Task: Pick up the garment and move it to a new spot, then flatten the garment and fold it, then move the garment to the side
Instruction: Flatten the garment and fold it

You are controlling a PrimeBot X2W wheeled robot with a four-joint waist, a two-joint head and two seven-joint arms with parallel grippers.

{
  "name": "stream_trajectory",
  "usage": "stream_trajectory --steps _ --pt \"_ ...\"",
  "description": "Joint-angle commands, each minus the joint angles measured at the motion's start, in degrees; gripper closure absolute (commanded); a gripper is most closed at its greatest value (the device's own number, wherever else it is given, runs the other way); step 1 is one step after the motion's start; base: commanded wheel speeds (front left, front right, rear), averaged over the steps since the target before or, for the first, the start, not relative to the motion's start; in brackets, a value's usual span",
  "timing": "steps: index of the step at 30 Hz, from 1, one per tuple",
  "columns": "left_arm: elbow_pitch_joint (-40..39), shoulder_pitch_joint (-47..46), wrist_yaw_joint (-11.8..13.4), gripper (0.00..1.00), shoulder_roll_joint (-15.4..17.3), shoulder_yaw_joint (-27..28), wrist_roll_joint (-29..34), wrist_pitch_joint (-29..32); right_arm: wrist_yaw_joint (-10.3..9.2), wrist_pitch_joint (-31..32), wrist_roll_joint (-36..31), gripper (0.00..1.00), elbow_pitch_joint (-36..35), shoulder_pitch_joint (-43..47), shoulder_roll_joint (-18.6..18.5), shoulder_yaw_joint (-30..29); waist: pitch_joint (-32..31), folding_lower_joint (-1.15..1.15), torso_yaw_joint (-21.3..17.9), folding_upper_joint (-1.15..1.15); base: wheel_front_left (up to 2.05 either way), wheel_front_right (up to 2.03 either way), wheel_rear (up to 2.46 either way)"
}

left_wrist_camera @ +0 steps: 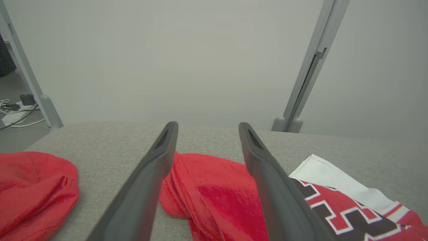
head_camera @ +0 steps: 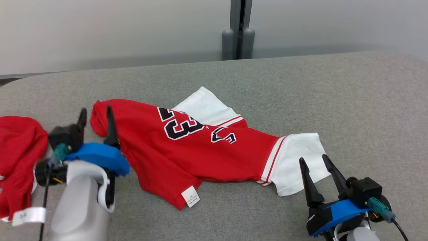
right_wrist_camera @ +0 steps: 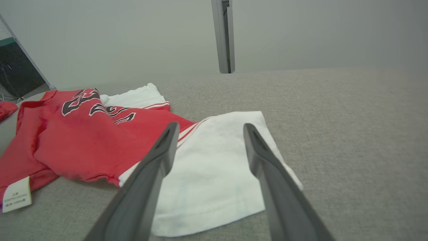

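Observation:
The garment (head_camera: 187, 147) is a red jersey with white sleeves and black numbers, lying crumpled across the grey padded surface (head_camera: 301, 87). My left gripper (head_camera: 95, 112) stands open at the jersey's left end, its fingers astride the bunched red hem (left_wrist_camera: 207, 187) with nothing held. My right gripper (head_camera: 314, 160) is open too, hovering just in front of the white sleeve (right_wrist_camera: 214, 160), which shows between its fingers. A white label (head_camera: 190, 196) sticks out at the jersey's near edge.
A second red cloth (head_camera: 16, 157) lies bunched at the far left of the surface, with a white tag (head_camera: 29, 216) near it. A grey post (head_camera: 238, 30) rises behind the far edge against a pale wall. Cables lie on the floor (left_wrist_camera: 13, 110) beyond the left end.

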Motion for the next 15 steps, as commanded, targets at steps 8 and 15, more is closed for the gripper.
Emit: stream_trajectory --steps 8,15 --pt "-3.0 12.9 -2.4 0.00 -4.2 -4.1 0.4 -0.3 0.00 0.0 -0.9 0.00 0.6 1.4 -0.1 0.3 -2.6 0.00 2.3 0.00 0.00 0.00 0.00" --pt "-1.8 19.0 -2.6 0.00 -4.5 -12.0 -5.9 -0.3 0.00 0.0 -1.1 0.00 1.0 2.2 -0.1 0.9 -3.9 0.00 2.2 0.00 0.00 0.00 0.00"
